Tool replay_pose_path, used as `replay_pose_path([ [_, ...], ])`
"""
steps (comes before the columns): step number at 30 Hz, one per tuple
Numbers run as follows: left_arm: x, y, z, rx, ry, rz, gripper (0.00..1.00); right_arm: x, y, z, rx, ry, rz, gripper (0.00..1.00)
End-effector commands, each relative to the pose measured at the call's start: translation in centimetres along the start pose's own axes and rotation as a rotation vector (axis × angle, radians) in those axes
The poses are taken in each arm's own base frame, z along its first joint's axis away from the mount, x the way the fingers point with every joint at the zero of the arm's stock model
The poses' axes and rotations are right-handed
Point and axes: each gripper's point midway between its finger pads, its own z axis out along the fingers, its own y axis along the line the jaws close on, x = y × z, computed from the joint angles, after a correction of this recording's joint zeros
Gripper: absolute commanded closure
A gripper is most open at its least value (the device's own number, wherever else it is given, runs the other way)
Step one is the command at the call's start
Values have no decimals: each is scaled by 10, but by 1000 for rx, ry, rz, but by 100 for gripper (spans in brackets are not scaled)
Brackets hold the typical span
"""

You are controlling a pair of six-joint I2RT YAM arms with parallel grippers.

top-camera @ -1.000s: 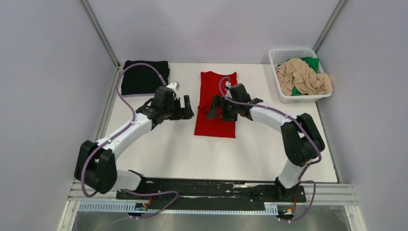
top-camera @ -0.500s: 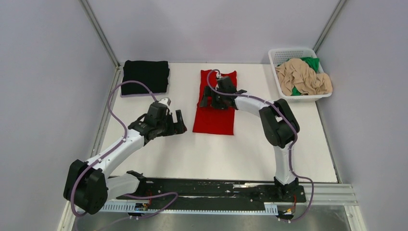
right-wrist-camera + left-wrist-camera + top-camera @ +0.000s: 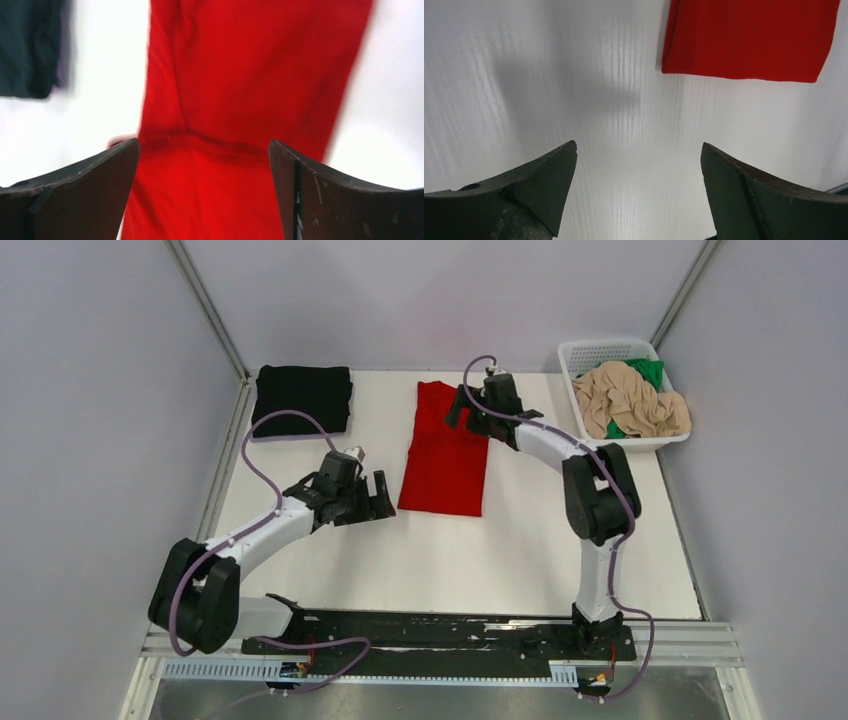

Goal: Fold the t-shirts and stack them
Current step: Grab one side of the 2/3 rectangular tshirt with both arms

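One done: folded black t-shirt (image 3: 301,400). Bright red t-shirt (image 3: 445,455) half-folded; beige t-shirt (image 3: 635,405), green t-shirt (image 3: 647,370) sit in white lattice basket (image 3: 600,345). I read left pincer (image 3: 639,165), right pincer (image 3: 205,160) apart, empty.

The left pincer (image 3: 636,150) hangs with its dark jaws spread wide above a white surface (image 3: 499,50), short of the red t-shirt (image 3: 749,37). The shirt lies flat, with a grey shadow (image 3: 574,90) beside its straight edge.

A robot lab cell — bare grey walls (image 3: 110,390), white table (image 3: 520,540).
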Motion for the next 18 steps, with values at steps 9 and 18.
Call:
replay_pose_path([
  [9, -16, -40, 63, 153, 88, -24, 22, 115, -33, -160, 48, 200, 125, 6],
  [18, -3, -25, 87, 77, 120, -31, 48, 165, -42, -150, 24, 344, 184, 32],
])
